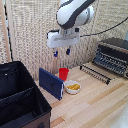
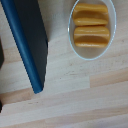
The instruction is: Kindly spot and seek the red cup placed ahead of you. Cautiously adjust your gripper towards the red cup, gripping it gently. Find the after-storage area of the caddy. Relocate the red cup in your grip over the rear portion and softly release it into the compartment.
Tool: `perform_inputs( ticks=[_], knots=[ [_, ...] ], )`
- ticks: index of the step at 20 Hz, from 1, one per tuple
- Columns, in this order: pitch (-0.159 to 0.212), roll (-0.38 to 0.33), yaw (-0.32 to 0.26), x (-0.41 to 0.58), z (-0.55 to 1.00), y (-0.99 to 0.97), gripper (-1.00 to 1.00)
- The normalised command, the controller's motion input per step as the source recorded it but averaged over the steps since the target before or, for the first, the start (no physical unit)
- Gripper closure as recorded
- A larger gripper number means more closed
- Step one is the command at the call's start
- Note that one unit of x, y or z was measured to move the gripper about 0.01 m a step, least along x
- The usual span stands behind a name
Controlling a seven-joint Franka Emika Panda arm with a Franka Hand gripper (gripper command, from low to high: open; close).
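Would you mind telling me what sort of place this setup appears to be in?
Probably a mock kitchen counter in a lab: a toaster oven stands on a wooden tabletop, a white bowl holds yellow food, and a woven screen serves as a backdrop.

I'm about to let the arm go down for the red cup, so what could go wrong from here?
1. The cup stands just behind the blue panel and the bowl; the descending claw could knock either.
2. The wrist view shows only the panel and bowl, no cup, so the aim may be off.
3. The carry to the caddy passes over the upright panel, which the cup could clip.
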Motion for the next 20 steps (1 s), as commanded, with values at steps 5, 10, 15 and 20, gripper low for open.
perform_inputs(
  ticks=[5,10,15,20],
  knots=[
    [0.004,0.0,-0.093,0.554,-0.02,-0.38,-1.0],
    [0.035,0.001,-0.092,0.622,0.0,-0.41,-1.0],
    [0.076,0.003,-0.05,0.474,0.0,-0.45,-1.0],
    [0.146,0.014,-0.017,0.301,-0.03,-0.49,-1.0]
  ],
)
